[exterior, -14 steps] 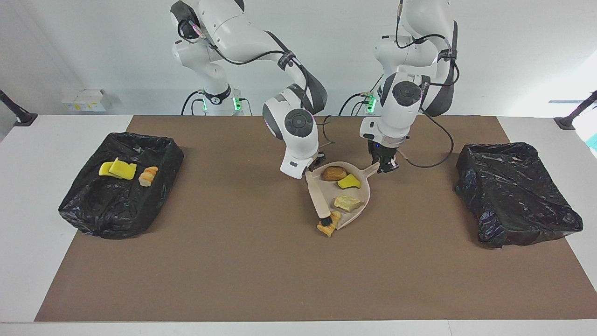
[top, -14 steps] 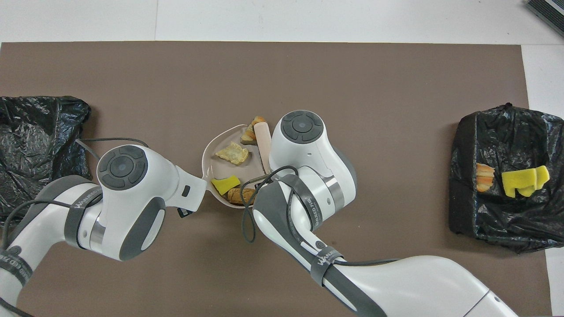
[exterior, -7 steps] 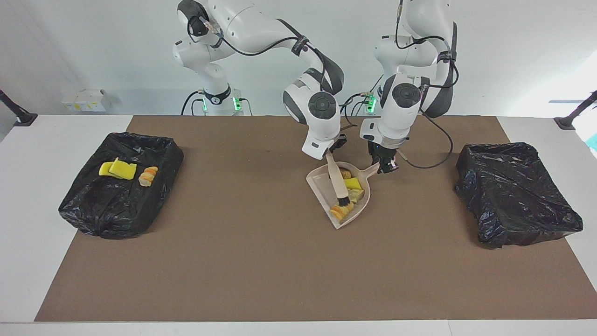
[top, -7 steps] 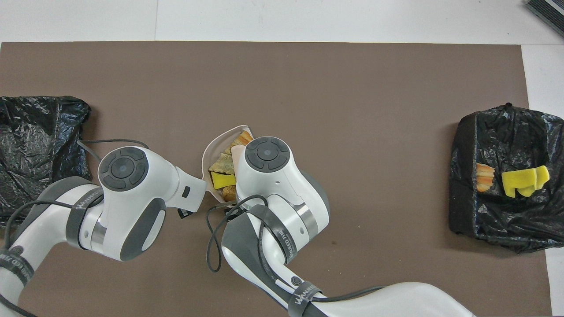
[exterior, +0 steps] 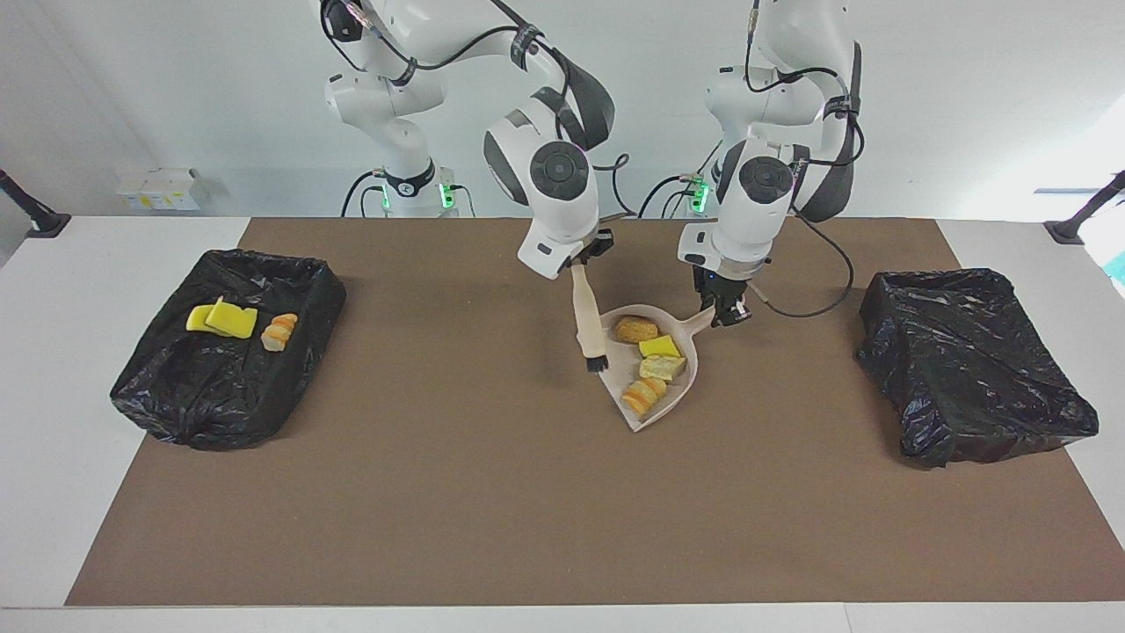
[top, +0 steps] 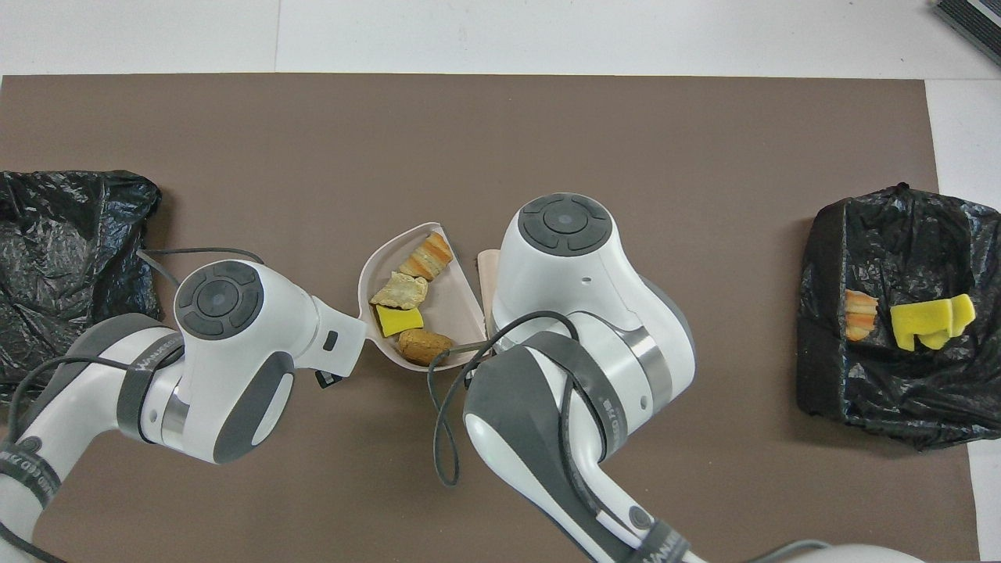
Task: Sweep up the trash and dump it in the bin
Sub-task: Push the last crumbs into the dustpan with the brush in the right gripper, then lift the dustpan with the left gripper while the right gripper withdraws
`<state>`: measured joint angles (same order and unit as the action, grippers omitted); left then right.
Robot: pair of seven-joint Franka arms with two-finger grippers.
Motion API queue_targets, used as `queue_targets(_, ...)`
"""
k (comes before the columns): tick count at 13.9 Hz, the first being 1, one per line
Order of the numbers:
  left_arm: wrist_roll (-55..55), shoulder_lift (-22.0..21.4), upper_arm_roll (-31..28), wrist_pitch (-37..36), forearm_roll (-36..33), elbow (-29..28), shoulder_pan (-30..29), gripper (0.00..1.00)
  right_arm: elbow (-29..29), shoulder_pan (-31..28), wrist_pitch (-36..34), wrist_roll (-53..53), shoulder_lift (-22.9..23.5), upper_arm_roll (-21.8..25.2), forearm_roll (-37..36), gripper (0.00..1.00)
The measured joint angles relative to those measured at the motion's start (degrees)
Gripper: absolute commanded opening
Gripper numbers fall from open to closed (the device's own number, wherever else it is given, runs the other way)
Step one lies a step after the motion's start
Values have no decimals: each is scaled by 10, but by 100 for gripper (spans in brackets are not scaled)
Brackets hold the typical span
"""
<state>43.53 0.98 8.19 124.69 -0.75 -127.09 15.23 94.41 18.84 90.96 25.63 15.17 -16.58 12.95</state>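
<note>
In the facing view, the right gripper has its jaws clamped on a brush lifted beside the dustpan, whose handle the left gripper grips. Four trash scraps lie in the pan; three more already sit in the bin at the right arm's end. The overhead view shows the mat free of loose scraps, so sweeping looks finished and dumping the dustpan remains.

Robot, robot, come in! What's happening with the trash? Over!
Left gripper shut on dustpan handle. Right gripper shut on brush, beside pan. Four scraps in pan. Nothing in the way.
</note>
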Motion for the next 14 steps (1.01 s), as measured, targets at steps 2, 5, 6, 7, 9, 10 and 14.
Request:
queue_targets(2,-1,0,1,0,0,0,0,100,8,5,-32,32,-25,-1,0,0)
queue_targets(5,-1,0,1,0,0,0,0,100,57,35,-16,60,-53,-4,0,0)
queue_targets(6,-2,0,1,0,0,-1,0,100,83,44,9,69,-64,-4,1,0)
queue_targets(7,-4,1,2,2,0,-2,0,100,114,53,35,74,-78,-4,1,0)
queue_targets(9,-11,10,4,17,0,-8,1,93,169,64,70,77,-104,-5,1,0)
queue_targets(10,-15,15,4,21,0,-8,1,69,183,65,77,77,-112,-5,2,0)
queue_targets(14,-34,19,5,23,0,-8,1,0,203,63,81,77,-127,-4,2,0)
